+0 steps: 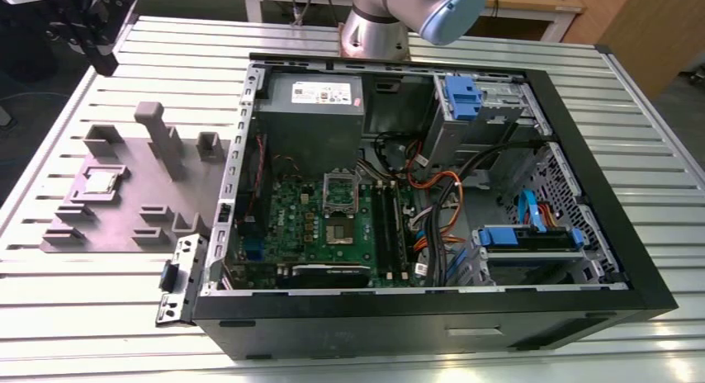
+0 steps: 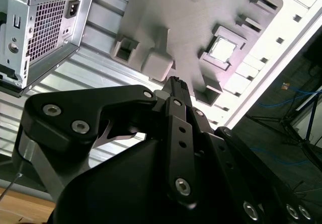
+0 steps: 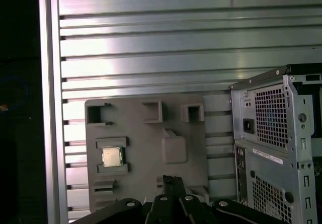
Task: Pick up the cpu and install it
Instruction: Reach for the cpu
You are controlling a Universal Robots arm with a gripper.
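the pincer (image 3: pixel 168 179) hangs above the grey plate (image 3: pixel 146 143). its two fingers are drawn together with nothing between them, as both wrist views show (image 2: pixel 175 81). it is well clear of the plate and touches nothing. the tips point down near a rounded block on the plate, not over the chip.

the chip (image 3: pixel 111 156) lies flat in a shallow square pocket of that plate, metal top up, with low walls close around it (image 2: pixel 223 49). in the exterior view the chip (image 1: pixel 101 182) sits on the plate (image 1: pixel 111 230) at the exterior view's left of the open computer case (image 1: pixel 441 338). both stand on the ribbed metal table (image 1: pixel 99 317). the green board (image 1: pixel 330 226) is inside the case, well apart from the chip.

the chip looks light, stiff and thin, and its smooth metal top is likely slippery. its underside is probably delicate, so it should not be scraped or dropped. the best hold seems to be on two opposite edges, where the pocket walls leave gaps, with a gentle squeeze that keeps it level.
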